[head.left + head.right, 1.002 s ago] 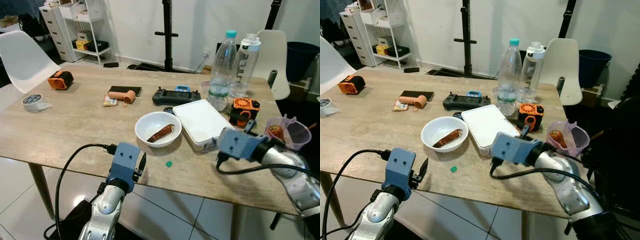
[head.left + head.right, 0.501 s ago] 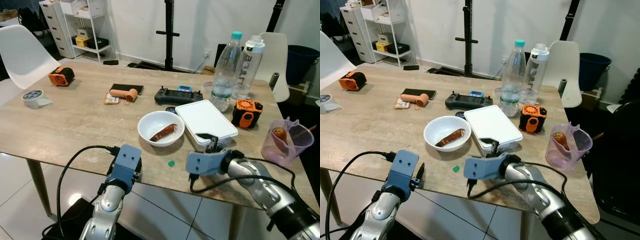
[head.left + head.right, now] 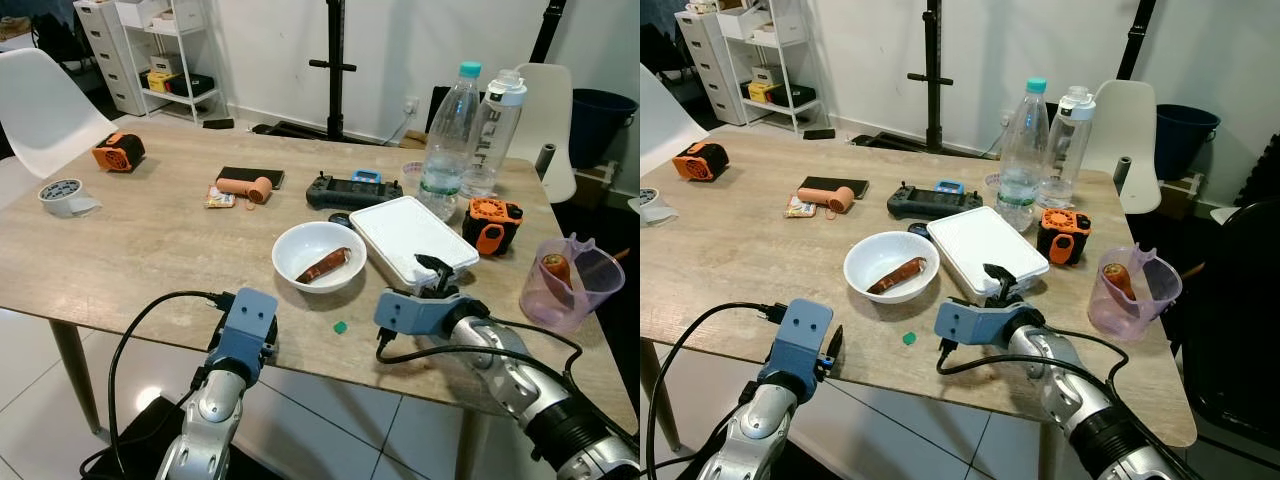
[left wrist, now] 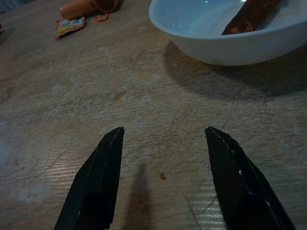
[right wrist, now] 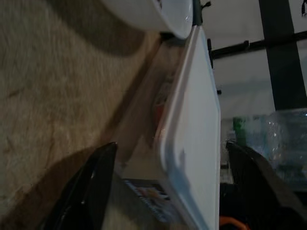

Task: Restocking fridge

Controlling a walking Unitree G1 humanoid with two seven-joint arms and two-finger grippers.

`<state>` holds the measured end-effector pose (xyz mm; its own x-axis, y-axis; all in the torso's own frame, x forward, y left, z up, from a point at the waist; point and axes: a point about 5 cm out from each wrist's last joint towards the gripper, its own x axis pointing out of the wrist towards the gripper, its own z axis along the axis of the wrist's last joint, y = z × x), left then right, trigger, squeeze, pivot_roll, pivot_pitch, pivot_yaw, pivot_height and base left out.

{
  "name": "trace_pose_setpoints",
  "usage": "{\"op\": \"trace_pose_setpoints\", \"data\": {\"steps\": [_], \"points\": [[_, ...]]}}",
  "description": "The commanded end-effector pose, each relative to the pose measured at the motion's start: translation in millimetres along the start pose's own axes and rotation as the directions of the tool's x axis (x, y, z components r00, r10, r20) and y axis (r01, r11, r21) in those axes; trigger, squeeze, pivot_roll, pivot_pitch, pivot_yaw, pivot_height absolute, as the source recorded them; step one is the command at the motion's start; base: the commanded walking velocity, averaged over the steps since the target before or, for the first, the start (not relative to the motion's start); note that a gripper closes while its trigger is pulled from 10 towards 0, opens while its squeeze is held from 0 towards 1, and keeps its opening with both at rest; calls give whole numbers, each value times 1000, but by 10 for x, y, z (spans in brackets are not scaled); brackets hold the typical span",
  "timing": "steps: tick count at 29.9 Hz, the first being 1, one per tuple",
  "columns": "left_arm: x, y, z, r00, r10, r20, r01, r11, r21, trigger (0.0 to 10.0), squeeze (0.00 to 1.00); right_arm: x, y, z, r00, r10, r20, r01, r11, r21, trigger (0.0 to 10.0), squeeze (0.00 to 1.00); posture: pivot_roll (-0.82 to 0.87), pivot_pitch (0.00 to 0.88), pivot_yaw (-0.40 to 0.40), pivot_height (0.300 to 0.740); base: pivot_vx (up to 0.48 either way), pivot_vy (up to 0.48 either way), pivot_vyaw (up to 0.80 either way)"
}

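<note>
Item: flat white-lidded plastic food container (image 3: 410, 236), on the wooden table (image 3: 150, 240) between white ceramic bowl (image 3: 318, 257) and orange-black device (image 3: 487, 222). To seat the grasp well, I judged I should square up and push deeper over the near edge. Right gripper (image 5: 163, 191): fingers spread wide, straddling that edge, holding nothing. Left gripper (image 4: 160, 179): parted, empty, above the tabletop.

Head views overlook table (image 3: 150, 250); wrist views skim it.
</note>
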<state>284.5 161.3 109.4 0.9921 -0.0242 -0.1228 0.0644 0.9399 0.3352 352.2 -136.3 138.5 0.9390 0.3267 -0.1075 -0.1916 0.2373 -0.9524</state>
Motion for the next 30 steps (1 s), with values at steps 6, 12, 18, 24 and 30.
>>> {"op": "trace_pose_setpoints", "data": {"steps": [6,12,18,24,30], "points": [[8,2,-29,1000,-10,-13,10,1000,7,10000,0,12,-53,4,996,-86,1,86,996,14,0,0,-72,95,3,740,0,0,0],[14,6,-18,1000,-6,-9,7,1000,8,10000,0,-11,-297,79,967,-246,62,245,969,25,0,0,-74,95,5,740,0,0,0],[18,6,-13,1000,-6,-6,6,1000,9,10000,0,-48,-502,172,927,-352,128,349,936,46,0,0,-74,95,5,740,0,0,0],[34,8,9,1000,-3,0,3,1000,5,10000,0,-81,-610,325,901,-378,212,367,926,93,10000,0,-76,96,6,740,0,0,0],[40,3,10,1000,-4,1,4,1000,7,10000,0,-36,-484,284,937,-298,182,290,955,68,10000,0,-79,93,5,740,0,0,0]]}}
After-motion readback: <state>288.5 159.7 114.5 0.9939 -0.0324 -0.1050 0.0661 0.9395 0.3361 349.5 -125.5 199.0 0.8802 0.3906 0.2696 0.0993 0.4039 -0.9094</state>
